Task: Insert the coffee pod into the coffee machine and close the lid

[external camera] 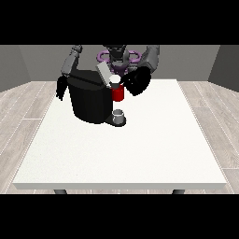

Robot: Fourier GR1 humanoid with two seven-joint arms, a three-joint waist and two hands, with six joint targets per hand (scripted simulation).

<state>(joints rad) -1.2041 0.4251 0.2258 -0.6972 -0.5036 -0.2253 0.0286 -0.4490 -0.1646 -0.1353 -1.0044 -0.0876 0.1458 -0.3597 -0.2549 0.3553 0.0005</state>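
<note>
1. The hand at the view's right [136, 82] reaches over the top front of the coffee machine [91, 100]. It reads as a dark mass just beside the machine's red head, and how its fingers lie cannot be told.
2. A small white round thing, which looks like the coffee pod [114, 80], sits at the top of the red brewing part [117, 93], touching or just beside that hand. Whether the hand pinches it or only rests against it cannot be told.
3. The hand at the view's left [60, 87] hangs beside the machine's left flank, fingers pointing down and looking relaxed. It holds nothing; whether it touches the machine's side cannot be told.
4. The machine is a black rounded block standing on the far half of the white table [140, 154], near the robot.
5. The lid [102, 73], a light grey flap, stands tilted upward at the machine's top, so the pod slot is open.
6. Under the red part, a small grey cup [119, 115] stands upright on the machine's dark drip base. What is in the cup cannot be seen.
7. The pod is at the mouth of the red holder, at the top front of the machine, below the raised lid.
</note>
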